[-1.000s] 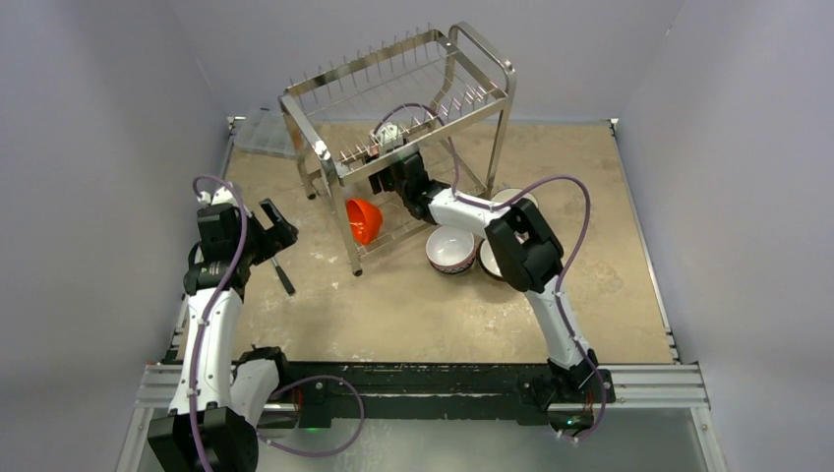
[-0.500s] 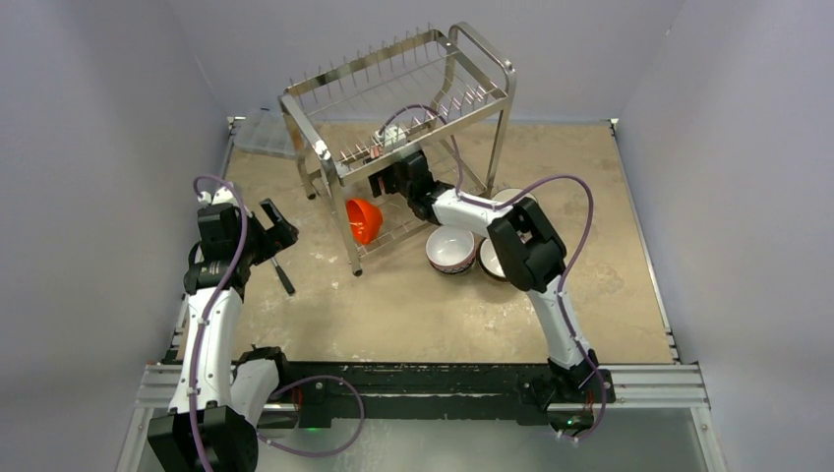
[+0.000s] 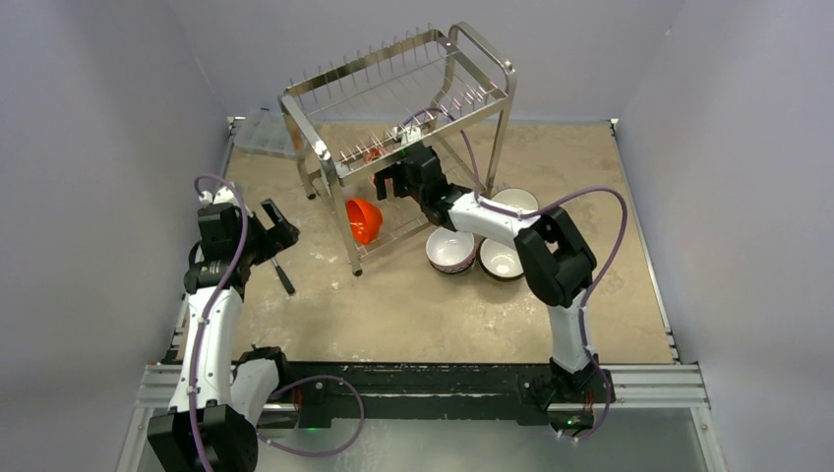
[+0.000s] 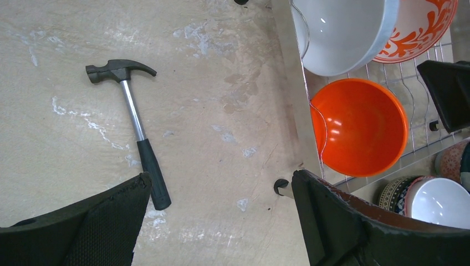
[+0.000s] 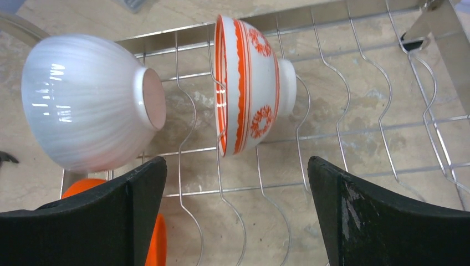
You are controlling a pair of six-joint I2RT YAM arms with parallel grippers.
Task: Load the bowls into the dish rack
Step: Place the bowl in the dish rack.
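My left hand (image 4: 221,221) hangs released, fingers spread wide above the bench (image 4: 210,83). A hammer (image 4: 133,124) lies just ahead of its left finger. Ahead of its right finger the orange bowl (image 4: 363,127) stands on edge low in the dish rack (image 3: 313,147). My right hand (image 5: 235,172) is released too. Just beyond its fingertips a white bowl (image 5: 83,102) and a red-patterned bowl (image 5: 246,83) stand on edge between the wires. Behind that hand, a cluster of bowls (image 3: 502,261) sits on the bench.

White-and-black left arm (image 3: 211,324) and right arm (image 3: 565,329) (looping purple cables (image 3: 602,190))
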